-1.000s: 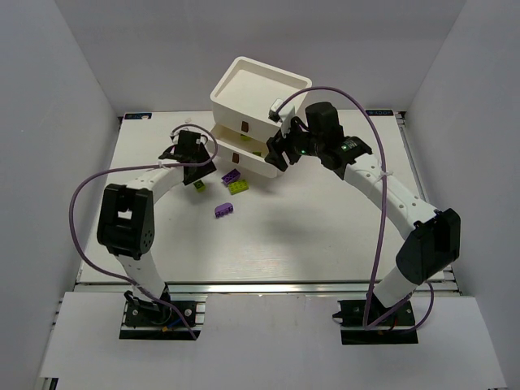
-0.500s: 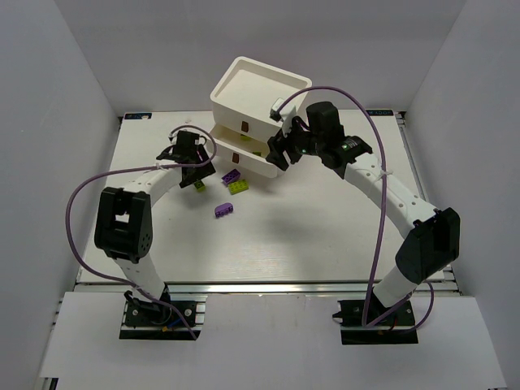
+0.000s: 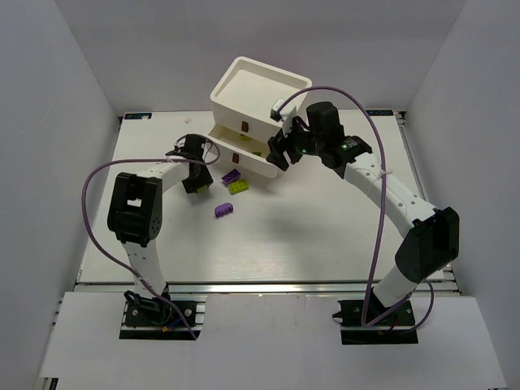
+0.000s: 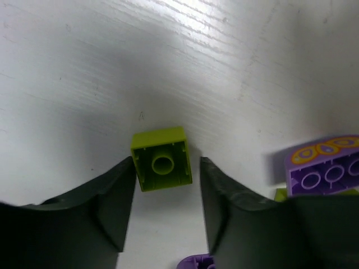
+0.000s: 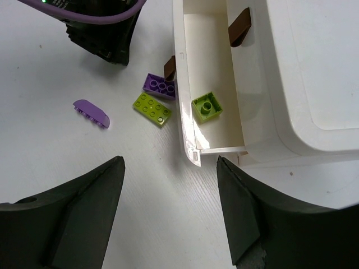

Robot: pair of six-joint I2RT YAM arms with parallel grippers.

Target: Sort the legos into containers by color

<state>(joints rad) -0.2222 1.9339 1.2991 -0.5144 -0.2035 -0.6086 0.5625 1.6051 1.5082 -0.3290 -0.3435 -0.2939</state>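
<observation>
A small lime brick [image 4: 161, 165], upside down on the table, lies between the tips of my left gripper [image 4: 167, 178]. The jaws are open, with a gap on the right side. In the top view the left gripper [image 3: 195, 172] is down over this brick [image 3: 199, 188]. The white chest [image 3: 258, 96] has its lower drawer [image 5: 208, 50] pulled out, with two lime bricks [image 5: 207, 107] inside. My right gripper [image 5: 169, 163] is open and empty above the table by the drawer's front corner. A purple brick [image 5: 159, 86], a lime plate [image 5: 151, 109] and a curved purple piece [image 5: 91, 114] lie loose.
The lower drawer's brown pull [image 5: 170, 70] is just behind the purple brick. The left arm's wrist [image 5: 101, 28] stands close to the loose bricks. White walls close in the table on three sides.
My left gripper has come down and slightly nearer, over the small lime brick, and its forearm has swung right. The right arm and the bricks have not moved.
</observation>
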